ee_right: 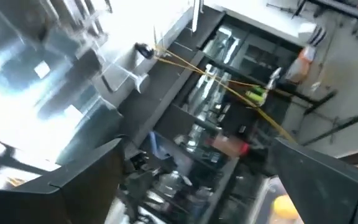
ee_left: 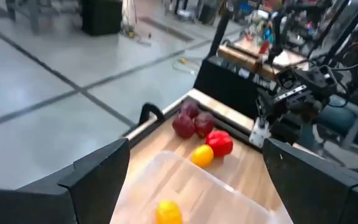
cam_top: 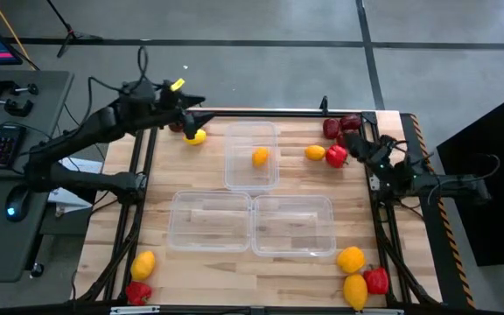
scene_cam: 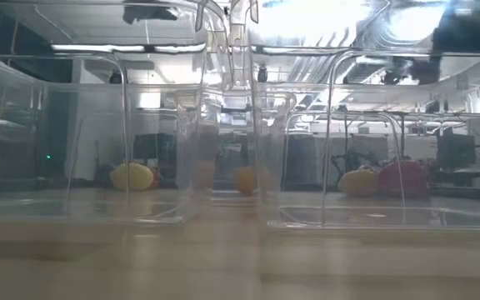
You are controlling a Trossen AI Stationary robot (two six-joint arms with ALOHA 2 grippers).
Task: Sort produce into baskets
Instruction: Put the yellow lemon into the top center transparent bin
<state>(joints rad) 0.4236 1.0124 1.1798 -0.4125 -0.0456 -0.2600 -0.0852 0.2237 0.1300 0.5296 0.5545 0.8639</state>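
Sorting is barely begun. Of three clear baskets, the far basket [cam_top: 252,156] holds one orange citrus [cam_top: 260,157]; the two near baskets [cam_top: 210,221] [cam_top: 293,225] appear empty.

Still loose on the worktop [cam_top: 191,179], placed from the far basket:
- left: one lemon [cam_top: 196,136] and one dark fruit, under the empty, open-jawed left gripper [cam_top: 185,116];
- right: five pieces beside the open, empty right gripper [cam_top: 357,145];
- near-left corner: two pieces;
- near-right corner: three pieces.
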